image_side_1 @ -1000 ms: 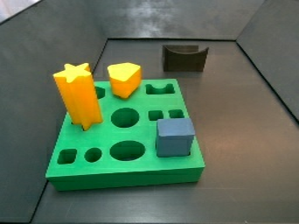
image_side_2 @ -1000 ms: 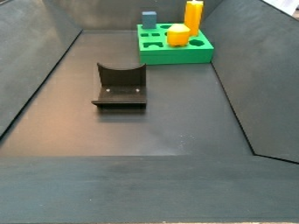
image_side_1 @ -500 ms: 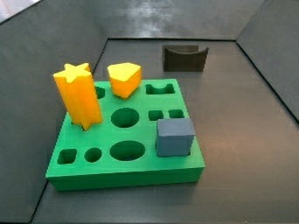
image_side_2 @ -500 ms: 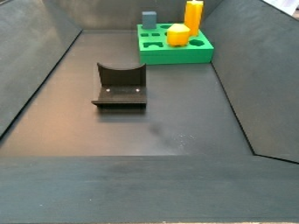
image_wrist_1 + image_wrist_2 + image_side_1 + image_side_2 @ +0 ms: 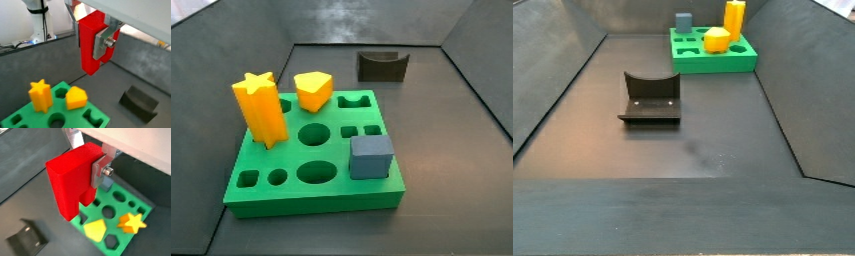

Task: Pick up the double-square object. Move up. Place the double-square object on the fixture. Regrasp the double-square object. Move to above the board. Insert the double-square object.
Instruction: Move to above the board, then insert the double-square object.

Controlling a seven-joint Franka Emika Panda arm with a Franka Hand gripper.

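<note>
Only the gripper has moved across the last second. In both side views you will find nothing moved: the board (image 5: 271, 195) (image 5: 714, 62) and the fixture (image 5: 382, 66) (image 5: 649, 100) lie exactly as before, and no arm has come into either view. The gripper (image 5: 98, 46) (image 5: 93, 175) shows only in both wrist views, high over the floor, its plates clamped on the red block (image 5: 89, 42) (image 5: 69, 185). You have no earlier wrist picture to compare against.
</note>
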